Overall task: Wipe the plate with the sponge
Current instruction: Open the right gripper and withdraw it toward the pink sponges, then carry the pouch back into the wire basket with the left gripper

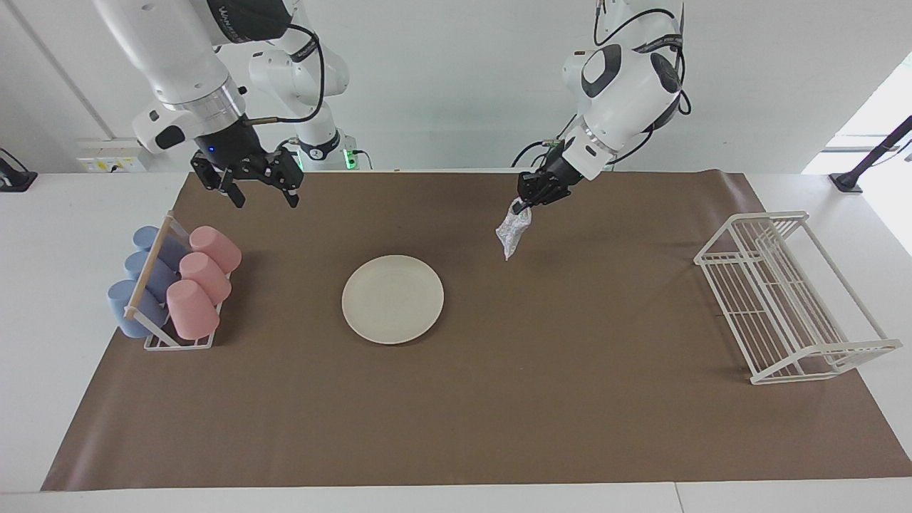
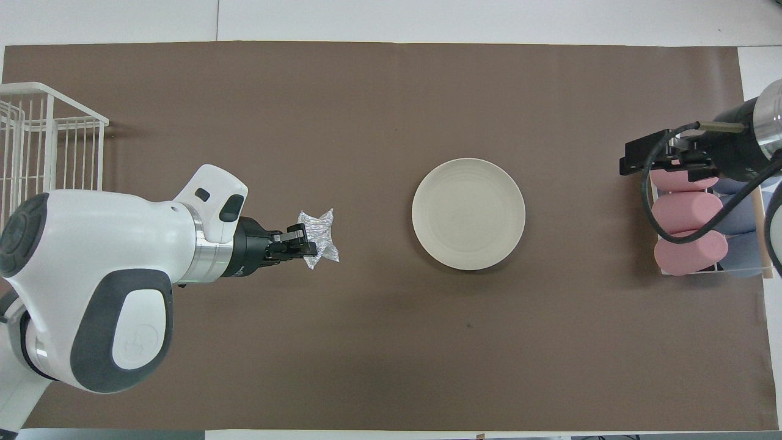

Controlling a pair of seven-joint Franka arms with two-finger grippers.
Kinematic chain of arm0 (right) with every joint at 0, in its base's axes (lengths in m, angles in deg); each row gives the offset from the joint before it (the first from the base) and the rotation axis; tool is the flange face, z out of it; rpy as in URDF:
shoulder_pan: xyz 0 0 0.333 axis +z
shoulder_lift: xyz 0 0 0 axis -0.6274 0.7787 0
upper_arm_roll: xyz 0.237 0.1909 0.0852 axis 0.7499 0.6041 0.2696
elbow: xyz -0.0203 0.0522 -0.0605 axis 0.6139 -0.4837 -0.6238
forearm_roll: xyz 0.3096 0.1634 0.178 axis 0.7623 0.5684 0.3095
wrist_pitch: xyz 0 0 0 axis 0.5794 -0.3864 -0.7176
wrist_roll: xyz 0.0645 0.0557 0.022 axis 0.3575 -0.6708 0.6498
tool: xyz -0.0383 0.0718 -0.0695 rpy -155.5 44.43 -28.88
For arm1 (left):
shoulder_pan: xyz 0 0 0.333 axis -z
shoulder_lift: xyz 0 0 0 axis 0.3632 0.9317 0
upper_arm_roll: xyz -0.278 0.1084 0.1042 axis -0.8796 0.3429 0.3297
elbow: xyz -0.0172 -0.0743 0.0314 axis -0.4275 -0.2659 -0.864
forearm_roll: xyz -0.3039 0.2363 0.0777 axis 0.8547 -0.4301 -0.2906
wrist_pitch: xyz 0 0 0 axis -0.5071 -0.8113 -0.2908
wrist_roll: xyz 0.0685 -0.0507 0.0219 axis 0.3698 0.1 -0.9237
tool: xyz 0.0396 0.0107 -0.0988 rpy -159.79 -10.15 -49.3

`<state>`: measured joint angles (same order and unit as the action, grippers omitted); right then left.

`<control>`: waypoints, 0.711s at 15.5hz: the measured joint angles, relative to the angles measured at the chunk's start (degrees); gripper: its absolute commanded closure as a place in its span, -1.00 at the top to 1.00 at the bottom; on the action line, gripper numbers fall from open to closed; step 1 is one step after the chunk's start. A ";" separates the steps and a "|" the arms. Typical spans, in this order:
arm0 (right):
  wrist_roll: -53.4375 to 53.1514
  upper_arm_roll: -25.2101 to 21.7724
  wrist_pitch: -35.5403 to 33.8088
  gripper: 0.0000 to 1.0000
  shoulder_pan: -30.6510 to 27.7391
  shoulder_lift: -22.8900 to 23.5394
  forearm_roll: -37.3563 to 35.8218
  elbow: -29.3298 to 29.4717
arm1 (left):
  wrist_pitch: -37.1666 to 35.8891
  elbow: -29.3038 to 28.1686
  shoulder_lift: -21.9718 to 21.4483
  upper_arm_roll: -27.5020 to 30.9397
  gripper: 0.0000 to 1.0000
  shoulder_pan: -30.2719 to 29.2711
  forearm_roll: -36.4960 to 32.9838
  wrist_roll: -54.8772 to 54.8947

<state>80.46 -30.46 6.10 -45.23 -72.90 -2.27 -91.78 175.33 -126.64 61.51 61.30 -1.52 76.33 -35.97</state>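
Facing view: the left gripper [image 1: 526,204], clamped on the silvery-grey mesh sponge [image 1: 511,234], hangs above bare brown mat, toward the left arm's end of the tabletop [image 1: 43,235] from the round cream-white plate [image 1: 392,299]. Sponge and plate are apart; no wiping contact shows, so that stroke looks outstanding. The right gripper [image 1: 261,194], wide open and empty, is moving toward the rack of pink and blue cups [image 1: 174,285]. A white wire rack [image 1: 791,296] stands well apart; nothing blocks the path.
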 measured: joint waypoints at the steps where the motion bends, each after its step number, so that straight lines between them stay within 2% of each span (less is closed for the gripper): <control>1: 2.76 -0.08 -0.46 1.00 -0.18 0.00 -0.06 0.00 | -2.14 1.32 0.56 0.03 -1.00 -0.56 -3.76 -1.43; 4: 6.49 -0.77 -2.73 1.00 -0.28 -0.02 -2.04 0.46 | -7.40 2.85 1.61 0.00 -1.00 -0.86 -13.51 -4.21; 7: 4.69 -1.00 -7.12 1.00 -1.16 -0.08 -3.93 1.00 | -11.72 2.91 2.03 -0.20 -1.00 -0.80 -22.92 -7.31; 11: 3.38 -1.25 -8.07 1.00 -1.57 -0.08 -3.98 0.94 | -20.86 5.23 3.72 -0.92 -1.00 -0.63 -34.88 -10.26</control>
<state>83.84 -31.71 -1.97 -46.81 -72.98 -6.25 -90.84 154.47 -121.41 65.23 60.38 -2.14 41.45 -46.23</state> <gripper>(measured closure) 0.000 0.938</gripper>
